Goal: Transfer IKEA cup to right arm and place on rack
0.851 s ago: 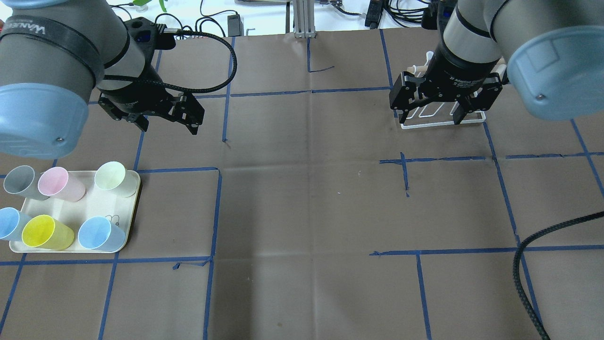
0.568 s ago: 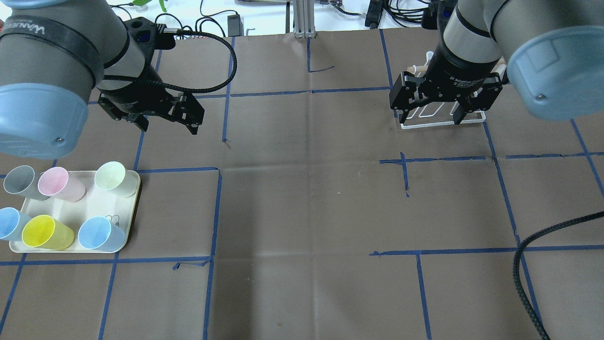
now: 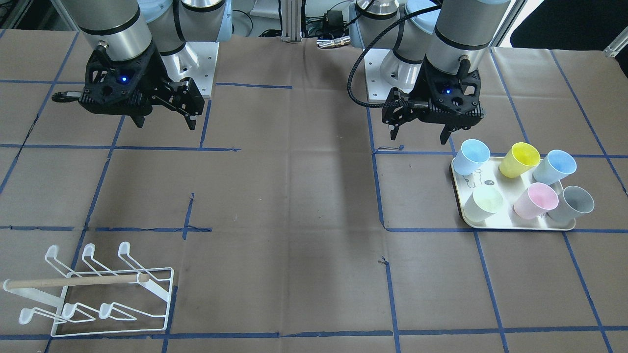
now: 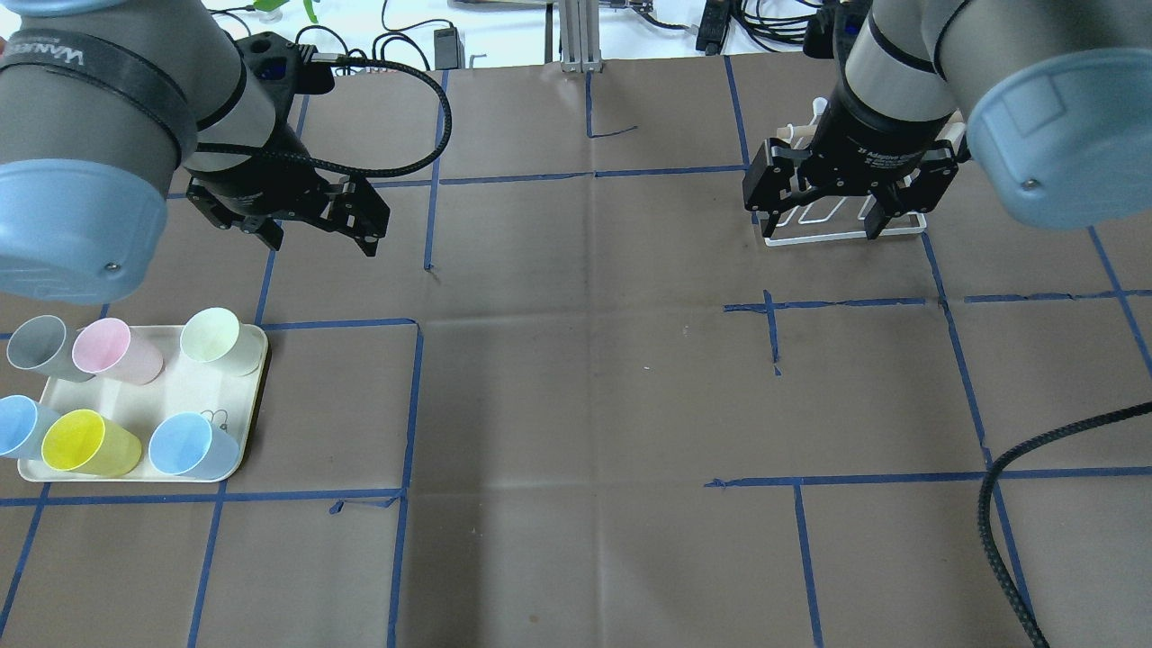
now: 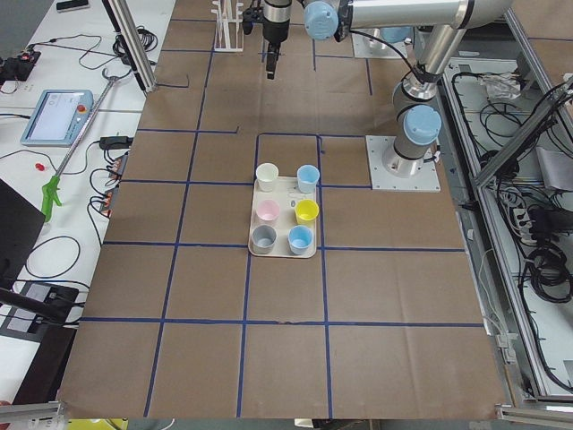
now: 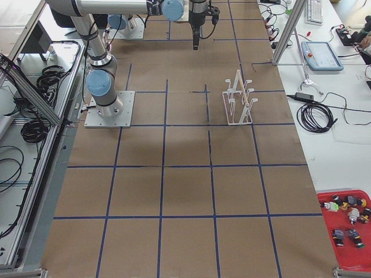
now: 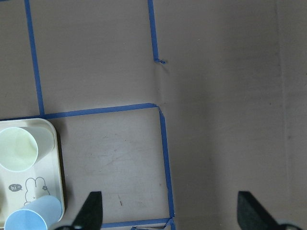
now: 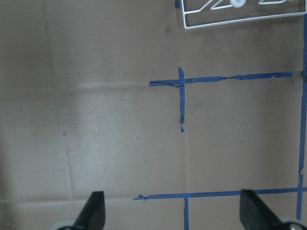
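Several pastel IKEA cups stand upright on a cream tray (image 4: 184,389) at the table's left front: pale green (image 4: 216,337), pink (image 4: 108,349), grey (image 4: 40,346), yellow (image 4: 81,441) and two blue. My left gripper (image 4: 322,245) is open and empty, above the table beyond the tray; it also shows in the front-facing view (image 3: 419,137). My right gripper (image 4: 817,227) is open and empty, hovering away from the white wire rack (image 4: 837,238) but hiding part of it in the top view. The rack (image 3: 78,281) stands free, with no cups on it.
Brown paper with blue tape lines covers the table. The left wrist view shows the tray's corner (image 7: 53,143) with the pale green cup (image 7: 17,148) and a blue cup (image 7: 29,220). A black cable (image 4: 999,522) hangs at the right front.
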`<state>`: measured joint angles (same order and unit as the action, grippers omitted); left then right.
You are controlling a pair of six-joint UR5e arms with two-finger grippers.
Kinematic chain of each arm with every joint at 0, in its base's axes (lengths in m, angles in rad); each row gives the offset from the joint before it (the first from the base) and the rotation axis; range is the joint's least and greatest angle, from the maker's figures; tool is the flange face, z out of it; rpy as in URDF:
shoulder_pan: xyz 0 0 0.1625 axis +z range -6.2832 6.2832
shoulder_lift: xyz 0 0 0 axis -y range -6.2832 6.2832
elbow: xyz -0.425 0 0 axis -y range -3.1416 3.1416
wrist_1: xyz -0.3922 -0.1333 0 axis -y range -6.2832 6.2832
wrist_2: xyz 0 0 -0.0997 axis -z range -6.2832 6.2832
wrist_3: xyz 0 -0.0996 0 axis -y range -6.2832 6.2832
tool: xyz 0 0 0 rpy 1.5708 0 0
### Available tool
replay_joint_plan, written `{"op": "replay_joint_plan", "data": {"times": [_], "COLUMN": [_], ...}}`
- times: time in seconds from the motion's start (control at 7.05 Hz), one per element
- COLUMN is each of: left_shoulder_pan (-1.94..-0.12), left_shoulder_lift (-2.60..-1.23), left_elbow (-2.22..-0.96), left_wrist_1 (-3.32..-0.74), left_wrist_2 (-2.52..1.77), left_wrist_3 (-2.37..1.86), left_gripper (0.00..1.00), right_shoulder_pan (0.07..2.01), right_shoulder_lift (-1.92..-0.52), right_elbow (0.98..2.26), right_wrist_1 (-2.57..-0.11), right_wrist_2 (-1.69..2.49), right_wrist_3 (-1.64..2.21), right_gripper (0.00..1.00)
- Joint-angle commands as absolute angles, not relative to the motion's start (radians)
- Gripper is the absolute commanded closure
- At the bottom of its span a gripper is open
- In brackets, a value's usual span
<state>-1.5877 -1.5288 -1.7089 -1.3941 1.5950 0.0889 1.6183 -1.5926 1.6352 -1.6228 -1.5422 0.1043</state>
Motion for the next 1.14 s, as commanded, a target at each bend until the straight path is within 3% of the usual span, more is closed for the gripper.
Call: {"op": "replay_joint_plan", "data": {"times": [0.0,0.43,0.99], "left_shoulder_pan": [-1.588,-1.574,-1.197], "left_shoulder_lift": [-1.529,-1.514,-1.494], "left_elbow": [-1.709,-1.739,-1.795], "left_wrist_1": [-1.393,-1.388,-1.402], "left_wrist_2": [1.595,1.598,1.589], "left_wrist_3": [0.089,0.107,0.452], "left_gripper": [0.0,0.0,0.0], "right_shoulder_pan": [1.618,1.618,1.621], "right_shoulder_lift": [-1.592,-1.6,-1.614], "right_elbow": [1.635,1.64,1.669], "right_wrist_1": [-1.621,-1.609,-1.609], "right_wrist_2": [-1.542,-1.54,-1.543], "right_wrist_3": [0.104,0.106,0.106], "right_gripper": [0.0,0.0,0.0]}}
